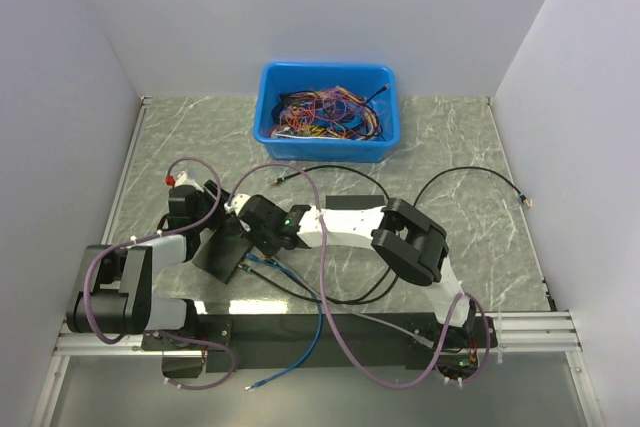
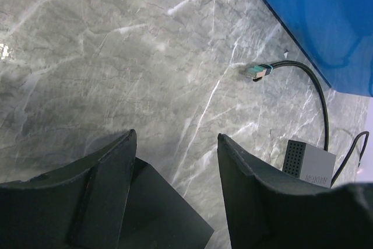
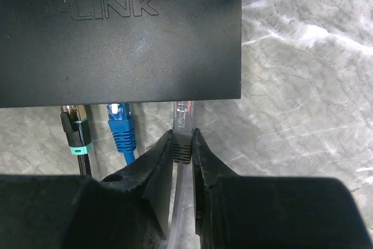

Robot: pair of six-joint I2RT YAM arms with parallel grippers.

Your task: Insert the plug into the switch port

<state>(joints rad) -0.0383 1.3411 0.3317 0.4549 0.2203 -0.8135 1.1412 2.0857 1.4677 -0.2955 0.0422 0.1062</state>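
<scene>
The main risk was a skewed entry. The right pincer was clamped on the clear plug by its rear boot only, so a small tilt or sideways offset could have jammed the nose against the housing of the TP-Link switch instead of seating it. Pushing then might have slid the switch across the marble surface or let the plug slip back between the fingers. The latch also might not have clicked.

The plug sat straight ahead of the right pincer, its tip at the switch port on the near edge. Whether it had entered could not be told. It was to the right of a blue plug and a black plug, both already seated. The left pincer stood spread, gripping nothing, over a dark box corner.
</scene>
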